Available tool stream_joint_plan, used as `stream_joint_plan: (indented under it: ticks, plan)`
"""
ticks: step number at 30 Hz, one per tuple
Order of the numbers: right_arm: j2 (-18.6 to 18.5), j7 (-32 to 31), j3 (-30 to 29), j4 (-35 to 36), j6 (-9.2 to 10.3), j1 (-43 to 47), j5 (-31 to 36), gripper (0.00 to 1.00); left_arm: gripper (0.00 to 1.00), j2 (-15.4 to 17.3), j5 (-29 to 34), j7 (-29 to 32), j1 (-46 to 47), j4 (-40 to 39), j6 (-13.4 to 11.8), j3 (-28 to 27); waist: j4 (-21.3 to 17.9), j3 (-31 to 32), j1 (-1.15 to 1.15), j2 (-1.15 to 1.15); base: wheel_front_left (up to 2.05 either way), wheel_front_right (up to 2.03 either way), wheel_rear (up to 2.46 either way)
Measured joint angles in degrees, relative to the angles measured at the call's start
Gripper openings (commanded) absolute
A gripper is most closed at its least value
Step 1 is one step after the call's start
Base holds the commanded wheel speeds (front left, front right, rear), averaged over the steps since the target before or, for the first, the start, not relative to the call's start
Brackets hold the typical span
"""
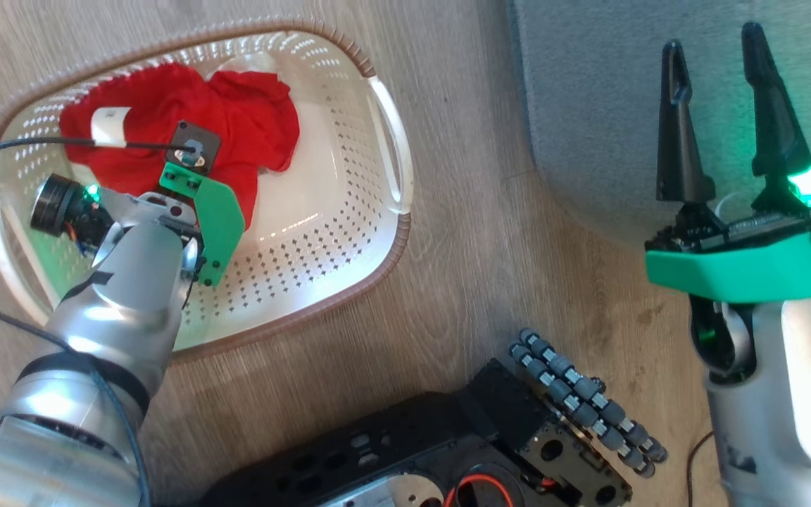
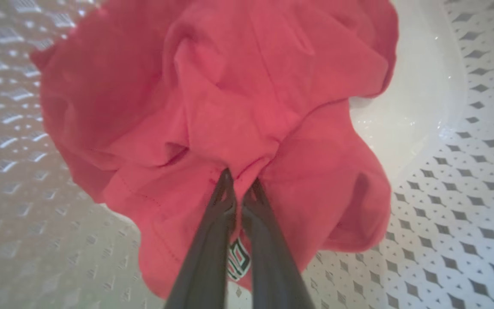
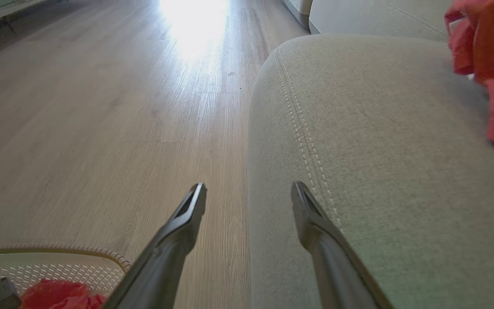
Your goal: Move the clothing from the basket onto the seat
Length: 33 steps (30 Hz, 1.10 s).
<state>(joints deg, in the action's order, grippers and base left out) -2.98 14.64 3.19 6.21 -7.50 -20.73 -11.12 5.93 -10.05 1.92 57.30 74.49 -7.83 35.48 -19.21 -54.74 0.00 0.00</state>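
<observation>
left jaws pinch the clothing [image 2: 212, 107] — down in the basket [image 2: 465, 193]

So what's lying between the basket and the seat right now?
Nothing but bare wood floor. The head view shows an open strip between the basket and the seat, and the right wrist view shows the same.

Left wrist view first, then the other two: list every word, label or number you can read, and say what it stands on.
On the red garment, a printed mark between the left hand's fingers: white and dark lettering, mostly hidden, unreadable.
On the cable over the same garment in the head view, a white patch: too small to tell whether it bears lettering.
Nothing else legible.
</observation>
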Motion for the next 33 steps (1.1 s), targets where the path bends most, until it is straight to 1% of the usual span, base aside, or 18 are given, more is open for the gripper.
stream_joint_plan:
  ticks: [7, 11, 16, 21, 23, 28, 33]
  plan:
    - [0.00, 0.00, 0.75, -1.53, 0.00, -2.25, 0.05, 1.00, 0.00, -0.08, -0.99, -2.57, -0.75, -0.03, -0.21, -0.22, -0.57, 3.52, 0.00, 0.00, 0.00, 0.00, 0.00]
    - [-0.05, 0.00, 0.89, -3.10, 0.00, -2.65, 0.09, 1.00, 0.00, -0.53, -2.50, -4.82, -3.56, 0.04, -0.15, -0.48, -0.77, 6.78, 0.00, 0.00, 0.00, 0.00, 0.00]
    - [-1.09, 0.00, 0.77, -4.81, 0.00, -2.38, 0.65, 1.00, 0.00, -2.64, -4.43, -10.29, -6.32, 0.07, 0.10, -0.99, 0.49, 12.14, 0.00, 0.00, 0.00, 0.00, 0.00]
    - [-2.43, 0.00, 0.52, -6.38, 0.00, -1.18, 0.98, 1.00, 0.00, -3.05, -7.06, -14.21, -10.29, 0.02, 1.16, -2.13, 2.29, 18.59, 0.00, 0.00, 0.00, 0.00, 0.00]
    - [-2.96, 0.00, 0.30, -6.86, 0.00, 0.02, 1.00, 1.00, 0.00, -3.24, -8.01, -15.15, -12.27, -0.44, 1.15, -2.26, 3.09, 21.34, -0.01, 0.00, 0.00, 0.00, 0.00]
    - [-3.46, -0.01, 0.19, -8.40, 0.00, 3.22, 1.05, 1.00, 0.00, -3.57, -10.89, -16.11, -16.51, -5.25, 1.13, -3.04, 5.23, 28.18, -0.01, 0.00, 0.00, 0.00, 0.00]
    - [-4.15, -0.01, 0.05, -9.01, 0.00, 5.42, 1.05, 1.00, 0.00, -3.54, -11.01, -16.11, -21.13, -15.81, 0.32, -5.81, 7.46, 34.29, -0.01, 0.00, 0.00, 0.00, 0.00]
